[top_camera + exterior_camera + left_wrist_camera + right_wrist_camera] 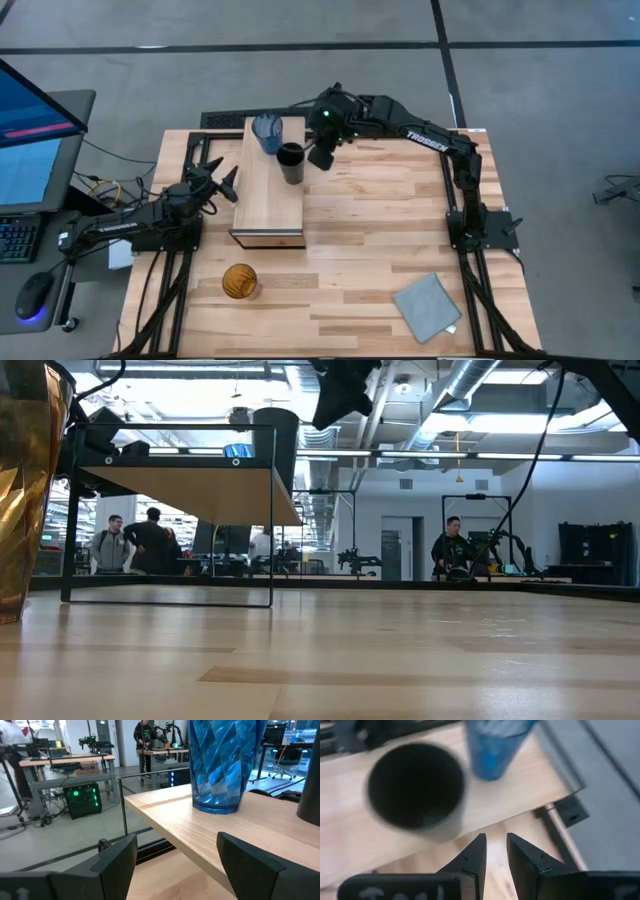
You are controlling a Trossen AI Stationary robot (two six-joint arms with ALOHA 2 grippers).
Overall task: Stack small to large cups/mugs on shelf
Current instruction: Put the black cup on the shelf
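Right gripper (pixel 495 851): fingers narrowly apart, nothing held, raised just beside the black cup (pixel 290 162).
Shelf (pixel 270 205): below the gripper; black and blue cup (pixel 267 131) are carried on it.
Amber cup (pixel 239 281): well apart, on the table; should be gripped at the rim.
Left gripper (pixel 175 857): spread wide, idle.

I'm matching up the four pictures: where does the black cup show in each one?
High view: black cup on the shelf, upper middle.
Low view: dark shape on the shelf, upper left.
Left wrist view: only its edge, far right.
Right wrist view: seen from above, upper left.
Shared landmark: blue cup beside it.
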